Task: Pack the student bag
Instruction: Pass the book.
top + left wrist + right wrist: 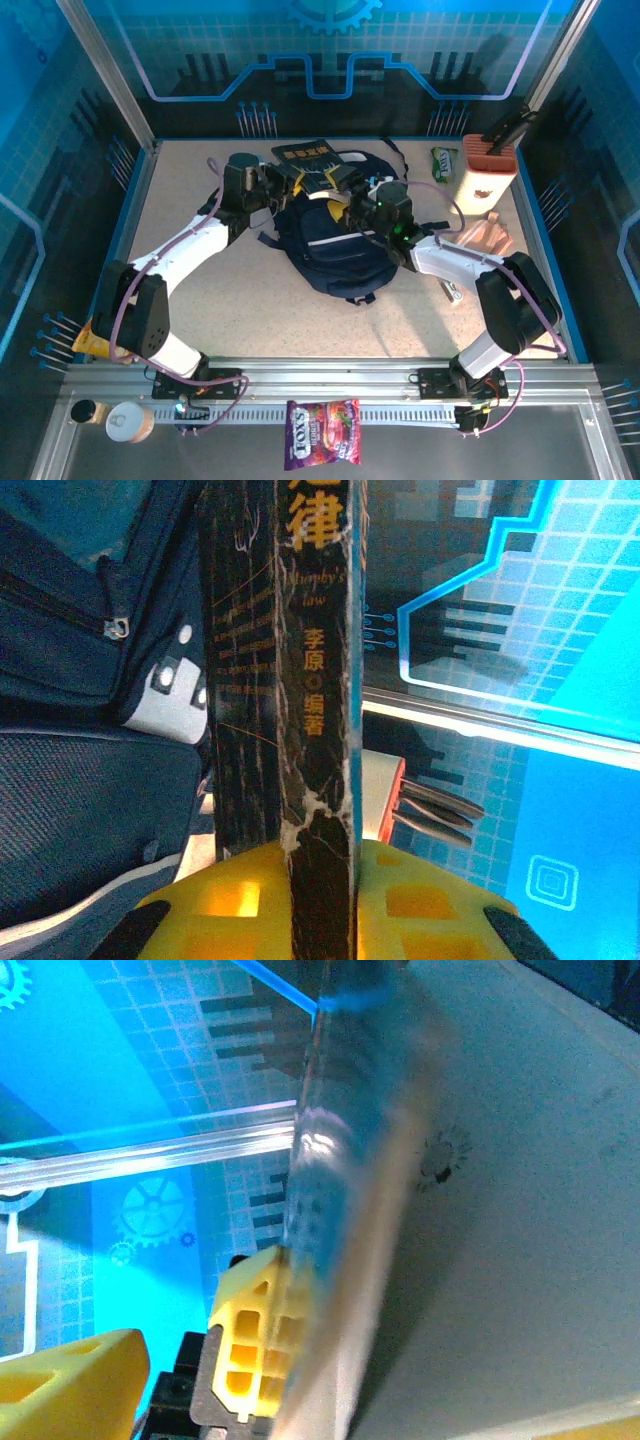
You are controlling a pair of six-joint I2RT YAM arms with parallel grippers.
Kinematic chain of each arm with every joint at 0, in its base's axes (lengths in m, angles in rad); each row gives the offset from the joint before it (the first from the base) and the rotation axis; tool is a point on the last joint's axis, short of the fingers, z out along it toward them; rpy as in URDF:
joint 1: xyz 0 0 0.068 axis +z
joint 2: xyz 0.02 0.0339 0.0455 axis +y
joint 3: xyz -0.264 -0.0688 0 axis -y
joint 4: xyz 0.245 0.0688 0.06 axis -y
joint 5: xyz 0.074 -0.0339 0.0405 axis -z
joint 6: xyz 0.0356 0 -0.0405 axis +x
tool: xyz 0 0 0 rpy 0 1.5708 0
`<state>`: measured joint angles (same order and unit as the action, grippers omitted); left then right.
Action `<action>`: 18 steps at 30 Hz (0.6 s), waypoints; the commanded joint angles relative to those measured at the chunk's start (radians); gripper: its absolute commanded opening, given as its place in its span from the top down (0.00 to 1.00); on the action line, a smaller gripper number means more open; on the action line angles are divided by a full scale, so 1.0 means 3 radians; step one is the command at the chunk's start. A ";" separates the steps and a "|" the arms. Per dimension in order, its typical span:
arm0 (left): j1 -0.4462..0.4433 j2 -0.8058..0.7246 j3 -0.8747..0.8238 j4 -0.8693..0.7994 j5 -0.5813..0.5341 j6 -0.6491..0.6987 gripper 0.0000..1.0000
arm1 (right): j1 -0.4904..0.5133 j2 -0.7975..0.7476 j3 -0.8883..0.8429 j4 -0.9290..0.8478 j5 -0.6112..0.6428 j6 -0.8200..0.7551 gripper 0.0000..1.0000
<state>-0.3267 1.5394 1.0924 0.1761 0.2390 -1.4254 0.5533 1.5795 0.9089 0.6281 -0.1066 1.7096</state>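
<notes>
Left gripper (320,895) pinching a black marbled book (310,680) with yellow lettering, yellow fingers (210,905) pressed on either cover, book sticking up out of the jaws. Right gripper (368,196) has its fingers spread wide in its wrist view; a blurred glossy bar runs up past them, can't tell what it is or whether it's touched. Nearest, from the top view: purple candy packet (322,448) hanging over the metal rail (400,412), round lidded cup (128,420) at the left end. Then both arm bases, arms reaching inward. Student bag (335,245), navy with thin white stripes, lies flat mid-table (250,320), a bit toward the far side, both grippers over its far end, the left from the left, the right from the right. The book sits at the bag's far edge. Right of the bag, a pinkish item (487,238), unclear what. Far right corner: green packet (443,162) just beside a white box (487,180) with reddish top, dark handles poking out.
</notes>
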 commanded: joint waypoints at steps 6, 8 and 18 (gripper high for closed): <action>-0.0020 -0.0053 0.0048 0.0006 0.0063 0.0179 0.90 | -0.0097 0.0108 -0.0065 0.0618 0.0052 0.0060 0.24; -0.0020 -0.0054 0.0007 0.0029 0.0081 0.0166 0.90 | -0.0096 0.0132 -0.0032 0.0552 0.0007 0.0049 0.28; -0.0020 -0.0119 -0.0123 -0.0023 0.0198 0.0253 0.86 | -0.0060 0.0197 0.0067 0.0323 -0.0010 -0.0013 0.57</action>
<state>-0.3264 1.5391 1.0748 0.1467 0.2401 -1.3998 0.5358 1.6310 0.8967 0.7063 -0.1188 1.7264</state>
